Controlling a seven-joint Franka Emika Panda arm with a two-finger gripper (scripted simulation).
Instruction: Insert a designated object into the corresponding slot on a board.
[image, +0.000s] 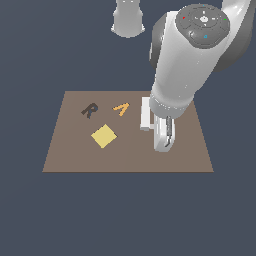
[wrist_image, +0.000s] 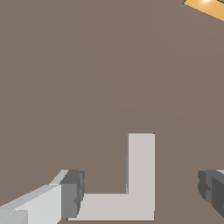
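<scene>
Spread wide, my gripper (wrist_image: 142, 192) straddles the grey L-shaped block (wrist_image: 141, 175) on the brown board (wrist_image: 87, 87).

In the wrist view my two dark fingertips (wrist_image: 73, 192) sit either side of the L: one touches or nearly touches the end of its short leg, the other stands clear of its long leg. From outside, the block (image: 145, 120) is hidden beneath my hand, at the exterior view's right of the orange letter A (image: 121, 108), the dark letter R (image: 89, 110) and the yellow square (image: 104, 136).

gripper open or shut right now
Open. In the wrist view the gripper has its two dark pads far apart, either side of the grey L block, which lies flat on the board.
</scene>
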